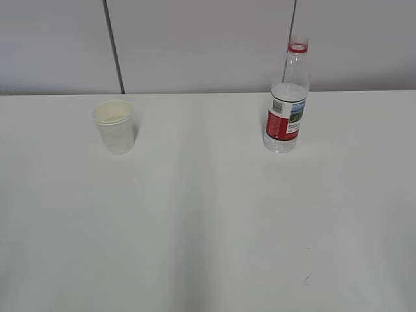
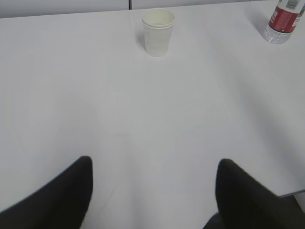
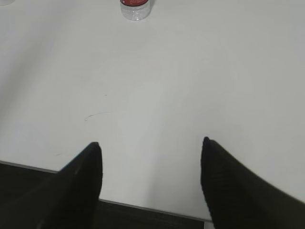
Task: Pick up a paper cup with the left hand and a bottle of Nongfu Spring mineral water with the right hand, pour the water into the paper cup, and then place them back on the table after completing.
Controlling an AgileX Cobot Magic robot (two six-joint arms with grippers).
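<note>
A white paper cup (image 1: 115, 127) stands upright on the white table (image 1: 208, 214) at the back left; it also shows in the left wrist view (image 2: 158, 31). A clear water bottle (image 1: 286, 97) with a red label and red neck ring stands upright at the back right, with no cap visible and clear water inside. Its base shows in the left wrist view (image 2: 282, 21) and the right wrist view (image 3: 136, 8). My left gripper (image 2: 155, 164) is open and empty, far in front of the cup. My right gripper (image 3: 151, 145) is open and empty over the table's near edge. Neither arm shows in the exterior view.
A grey panelled wall (image 1: 195, 45) runs behind the table. A small dark scuff mark (image 1: 307, 279) lies near the front right, also seen in the right wrist view (image 3: 97, 114). The table's front edge (image 3: 143, 207) lies below my right gripper.
</note>
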